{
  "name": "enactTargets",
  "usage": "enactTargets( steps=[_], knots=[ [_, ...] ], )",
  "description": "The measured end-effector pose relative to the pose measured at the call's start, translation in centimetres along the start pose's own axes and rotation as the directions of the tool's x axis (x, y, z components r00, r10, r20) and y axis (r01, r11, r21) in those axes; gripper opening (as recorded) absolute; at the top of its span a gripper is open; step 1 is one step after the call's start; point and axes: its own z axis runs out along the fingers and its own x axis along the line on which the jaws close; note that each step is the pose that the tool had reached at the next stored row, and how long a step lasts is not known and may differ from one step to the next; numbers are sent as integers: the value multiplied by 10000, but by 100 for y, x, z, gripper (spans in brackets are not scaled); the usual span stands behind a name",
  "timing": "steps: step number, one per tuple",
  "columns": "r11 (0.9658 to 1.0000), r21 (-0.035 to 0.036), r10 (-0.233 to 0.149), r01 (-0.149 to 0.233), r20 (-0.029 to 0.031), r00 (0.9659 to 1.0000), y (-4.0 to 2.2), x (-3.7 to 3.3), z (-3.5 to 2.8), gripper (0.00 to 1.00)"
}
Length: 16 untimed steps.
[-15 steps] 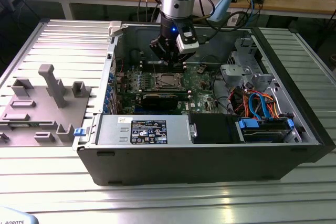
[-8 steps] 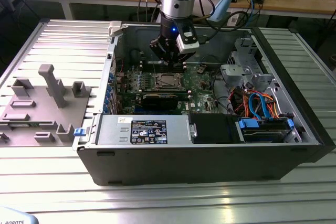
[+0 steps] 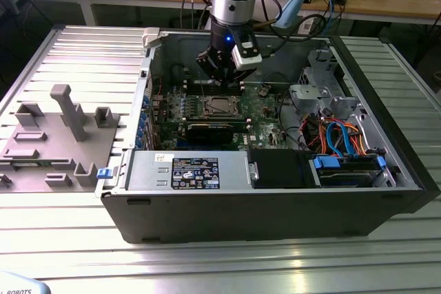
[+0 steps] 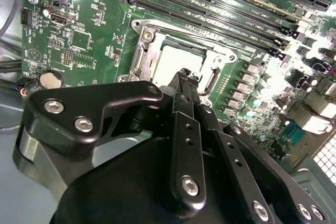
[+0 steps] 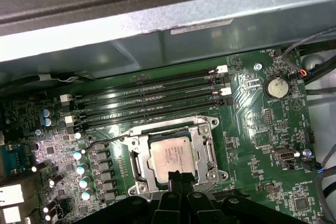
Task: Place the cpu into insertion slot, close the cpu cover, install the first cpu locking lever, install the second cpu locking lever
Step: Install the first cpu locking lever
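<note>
The cpu [image 5: 173,155] lies flat in the insertion slot [image 3: 218,106] on the green motherboard [image 5: 257,129], its silver-grey top showing. The cpu cover [image 5: 136,161] is down around it as a silver frame, also seen in the second wrist view as the cover [image 4: 142,56] round the cpu [image 4: 176,60]. A thin wire lever [image 5: 121,136] runs along the slot's side nearest the memory slots. My gripper [image 3: 222,74] hangs just above the slot, shut with nothing between its fingers. Its black tips sit over the chip's edge in both wrist views, gripper [image 4: 186,73] and gripper [image 5: 179,174].
Long black memory slots [image 5: 147,98] lie beside the socket. A black card [image 3: 207,131], a power supply [image 3: 186,170] and a bundle of drive cables [image 3: 344,135] fill the open case. A grey fixture [image 3: 62,122] stands on the ribbed table at the exterior view's left.
</note>
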Motion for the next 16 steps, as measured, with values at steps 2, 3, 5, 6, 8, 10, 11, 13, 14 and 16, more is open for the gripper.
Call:
enactTargets(
  steps=[2,3,5,6,8,10,11,13,14,16],
  knots=[
    [10000,-1,-25,25,1,10000,0,0,0,11],
    [10000,0,-35,35,1,10000,0,0,0,11],
    [10000,0,-54,54,2,10000,0,0,0,11],
    [10000,0,-62,62,3,10000,0,0,0,11],
    [10000,0,-88,88,3,10000,0,0,0,11],
    [9999,-1,-111,111,5,9999,0,0,0,11],
    [9999,0,-123,123,5,9999,0,0,0,11],
    [9999,-1,-140,140,6,9999,0,0,0,11],
    [9999,-1,-155,155,6,9999,0,0,0,11],
    [9998,0,-180,180,7,9998,0,0,0,11]
  ],
)
